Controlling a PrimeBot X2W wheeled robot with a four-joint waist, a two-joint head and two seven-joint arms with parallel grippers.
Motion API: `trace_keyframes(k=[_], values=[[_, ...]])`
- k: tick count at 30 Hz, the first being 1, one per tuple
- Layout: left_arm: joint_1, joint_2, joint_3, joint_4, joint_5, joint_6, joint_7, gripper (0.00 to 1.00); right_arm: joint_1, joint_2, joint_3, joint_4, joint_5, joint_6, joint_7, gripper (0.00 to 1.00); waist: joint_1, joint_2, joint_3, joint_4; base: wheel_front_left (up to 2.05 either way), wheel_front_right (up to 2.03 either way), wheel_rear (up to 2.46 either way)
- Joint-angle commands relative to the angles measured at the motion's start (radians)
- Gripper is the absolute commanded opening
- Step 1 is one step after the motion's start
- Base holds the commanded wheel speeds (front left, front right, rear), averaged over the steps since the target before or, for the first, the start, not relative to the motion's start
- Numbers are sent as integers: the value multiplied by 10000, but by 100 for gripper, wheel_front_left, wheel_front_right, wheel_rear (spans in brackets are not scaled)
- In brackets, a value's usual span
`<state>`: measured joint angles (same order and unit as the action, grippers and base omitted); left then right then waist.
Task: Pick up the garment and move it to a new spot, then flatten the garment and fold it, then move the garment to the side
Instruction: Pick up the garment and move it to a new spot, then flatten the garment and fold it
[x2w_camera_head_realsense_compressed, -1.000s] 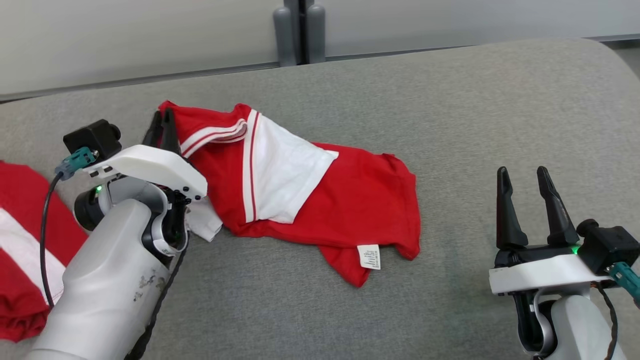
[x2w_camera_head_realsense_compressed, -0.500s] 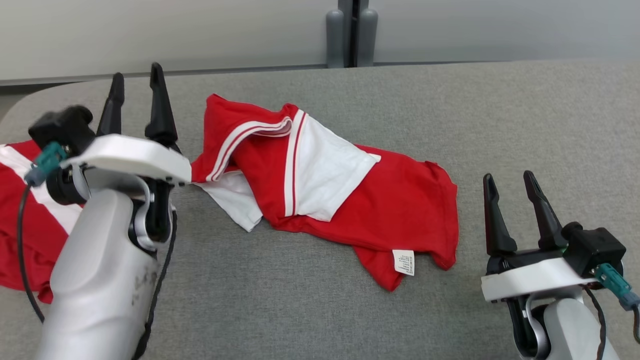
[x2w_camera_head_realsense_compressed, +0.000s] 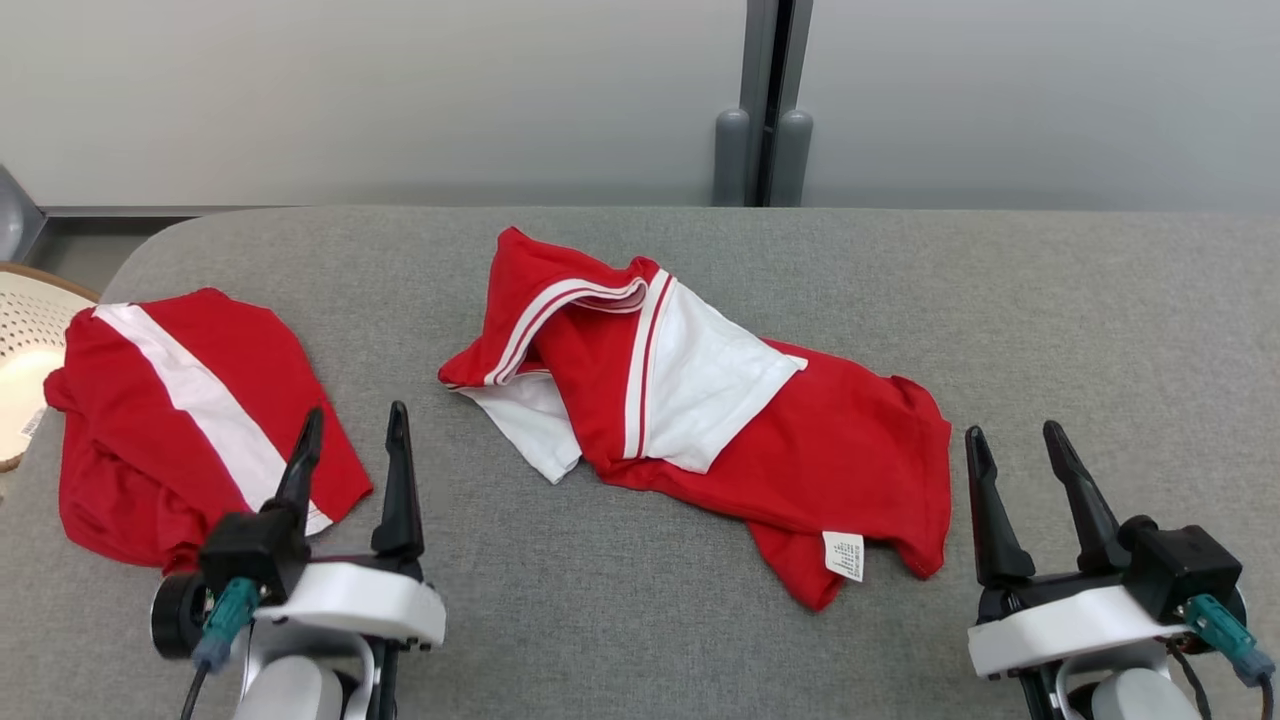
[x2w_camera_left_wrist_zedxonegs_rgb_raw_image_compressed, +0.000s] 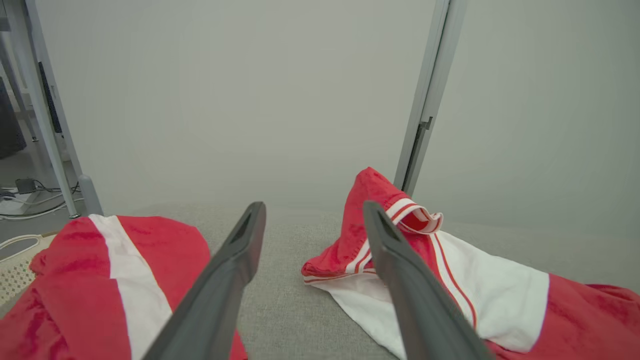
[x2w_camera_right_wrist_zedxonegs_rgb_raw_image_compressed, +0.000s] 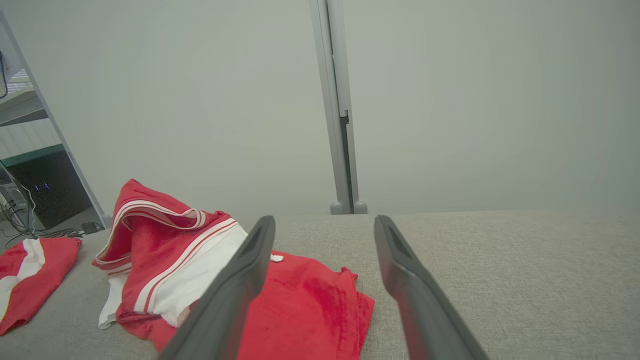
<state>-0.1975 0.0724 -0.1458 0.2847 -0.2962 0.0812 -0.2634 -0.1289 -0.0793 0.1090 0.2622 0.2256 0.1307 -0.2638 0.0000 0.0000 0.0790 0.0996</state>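
Observation:
The garment (x2w_camera_head_realsense_compressed: 700, 400) is a red and white shirt lying crumpled in the middle of the grey padded table (x2w_camera_head_realsense_compressed: 1100, 320), its collar end to the back left and a white label at its front edge. My left gripper (x2w_camera_head_realsense_compressed: 356, 412) stands open near the table's front left, apart from the garment, which lies to its right. In the left wrist view the open left gripper (x2w_camera_left_wrist_zedxonegs_rgb_raw_image_compressed: 313, 205) holds nothing, with the garment (x2w_camera_left_wrist_zedxonegs_rgb_raw_image_compressed: 475, 295) just right of it. My right gripper (x2w_camera_head_realsense_compressed: 1011, 430) is open at the front right, just off the garment's right hem. The right wrist view shows this open gripper (x2w_camera_right_wrist_zedxonegs_rgb_raw_image_compressed: 325, 218) with the garment (x2w_camera_right_wrist_zedxonegs_rgb_raw_image_compressed: 165, 265) to the left.
A second red garment (x2w_camera_head_realsense_compressed: 190, 400) with a white stripe lies at the table's left end, right behind my left gripper. A pale woven basket (x2w_camera_head_realsense_compressed: 20, 330) sits beyond the left edge. A grey post (x2w_camera_head_realsense_compressed: 765, 150) and a wall stand behind the table.
My left gripper went from shut on the garment's left edge to open, let it go and drew back to the table's front. The head camera has also shifted.

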Motion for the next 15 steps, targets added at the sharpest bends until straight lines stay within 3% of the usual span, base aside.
trace_keyframes(k=[1,7,15], values=[[376,-23,156,-269,243,95,-18,100,171,-13,21,-18,14,0,-12,100,0,0,-137,94,0,0,0],[1336,-189,430,-816,431,37,-19,100,402,55,103,25,81,0,-13,100,0,0,-305,253,0,0,0],[1156,-202,6,-739,310,2,-19,100,66,56,425,181,232,0,-13,100,0,0,-214,483,0,0,0]])
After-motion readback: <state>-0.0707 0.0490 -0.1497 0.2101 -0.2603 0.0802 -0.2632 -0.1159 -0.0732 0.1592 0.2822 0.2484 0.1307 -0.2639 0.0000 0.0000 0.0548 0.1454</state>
